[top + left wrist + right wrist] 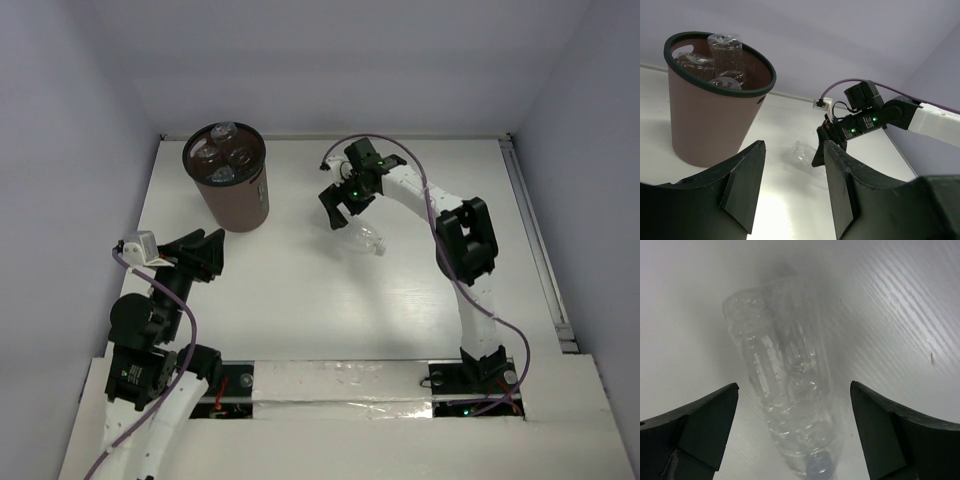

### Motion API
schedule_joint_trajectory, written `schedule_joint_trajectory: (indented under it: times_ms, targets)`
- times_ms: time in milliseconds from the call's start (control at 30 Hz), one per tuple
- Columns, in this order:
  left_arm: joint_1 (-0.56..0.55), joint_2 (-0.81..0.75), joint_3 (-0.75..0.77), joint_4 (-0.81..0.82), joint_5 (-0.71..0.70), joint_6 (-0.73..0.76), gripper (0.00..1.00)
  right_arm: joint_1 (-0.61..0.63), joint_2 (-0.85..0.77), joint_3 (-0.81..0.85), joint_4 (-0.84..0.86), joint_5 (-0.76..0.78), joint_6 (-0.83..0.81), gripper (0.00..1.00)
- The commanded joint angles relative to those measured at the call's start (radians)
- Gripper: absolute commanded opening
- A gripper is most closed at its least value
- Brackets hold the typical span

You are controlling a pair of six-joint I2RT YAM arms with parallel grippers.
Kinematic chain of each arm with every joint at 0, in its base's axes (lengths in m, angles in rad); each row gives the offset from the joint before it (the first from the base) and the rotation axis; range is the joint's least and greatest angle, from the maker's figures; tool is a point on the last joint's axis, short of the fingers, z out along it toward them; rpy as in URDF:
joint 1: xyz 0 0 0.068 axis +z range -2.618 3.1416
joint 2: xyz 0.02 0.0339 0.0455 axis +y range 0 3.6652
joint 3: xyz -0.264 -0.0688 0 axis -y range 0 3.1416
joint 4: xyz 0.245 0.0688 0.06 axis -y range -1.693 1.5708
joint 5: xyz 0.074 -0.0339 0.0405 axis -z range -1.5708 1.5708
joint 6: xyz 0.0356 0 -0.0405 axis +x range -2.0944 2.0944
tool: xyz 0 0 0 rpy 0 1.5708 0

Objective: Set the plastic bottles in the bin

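Observation:
A clear unlabelled plastic bottle [367,239] lies on its side on the white table, mid-right. It fills the right wrist view [785,380], lying between the open fingers, which do not touch it, and shows small in the left wrist view [804,151]. My right gripper [342,210] is open just above and behind it. The dark brown bin [232,190] stands at the back left with several bottles [222,155] inside; in the left wrist view the bin [710,120] holds clear bottles [726,52]. My left gripper [203,252] is open and empty, near the bin's base.
The right arm [875,117] reaches across the table's back right. White walls close the table's left, back and right sides. The arm bases [300,385] sit at the near edge.

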Motion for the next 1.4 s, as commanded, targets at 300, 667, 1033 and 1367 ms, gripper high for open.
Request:
schedule_joint_trajectory:
  times_ms: [300, 667, 1033, 1367]
  targets:
    - [-0.004, -0.007, 0.012, 0.032, 0.004, 0.009, 0.47, 0.05, 0.084, 0.083, 0.163, -0.001, 0.05, 1.0]
    - [-0.004, -0.01, 0.009, 0.035, 0.007, 0.009, 0.47, 0.079, 0.092, 0.095, 0.134, 0.08, 0.122, 0.63]
    - [-0.004, -0.01, 0.009, 0.04, 0.015, 0.006, 0.47, 0.088, -0.202, -0.049, 0.321, 0.03, 0.24, 0.41]
    - [-0.004, 0.0, 0.012, 0.04, 0.009, 0.008, 0.47, 0.126, -0.474, 0.006, 0.916, -0.127, 0.582, 0.39]
